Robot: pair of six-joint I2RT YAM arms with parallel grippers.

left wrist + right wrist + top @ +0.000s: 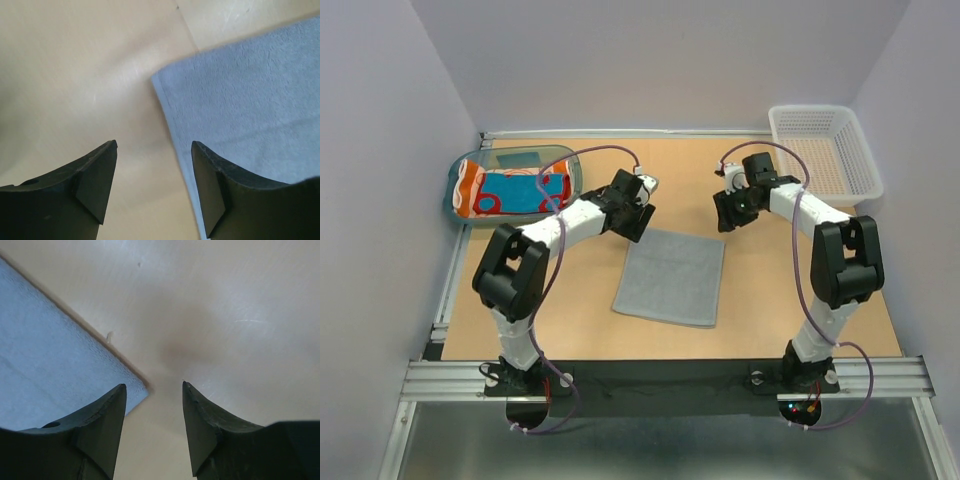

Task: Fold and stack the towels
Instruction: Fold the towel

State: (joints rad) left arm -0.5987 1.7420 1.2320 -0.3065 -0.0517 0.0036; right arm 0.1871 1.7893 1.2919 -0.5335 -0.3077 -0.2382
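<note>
Wood, pale tan and lightly scuffed, made up the desk [570,320], which was boxed in by plain lilac walls [380,150] on the left, far and right sides. A metal rail [660,378] and a black strip [660,395] ran along the near edge, where both arms were bolted.

A grey towel [672,277] lay flat near the middle of the desk, slightly askew to its edges. The left gripper [638,224] hung over the towel's far-left corner with its jaws apart and nothing between them; from its wrist the towel's edge ran beneath the gap. The right gripper [730,216] stood at the far-right corner, jaws likewise parted and holding nothing (the corner sat just under its left finger [107,425]).

At the far-left corner of the desk a translucent tray [460,178] held orange and teal-blue cloth with red patterning [552,188], bunched together. A white mesh basket [868,160] occupied the far-right corner. Bare wood stretched on either side of the grey towel and between it and the near edge.
</note>
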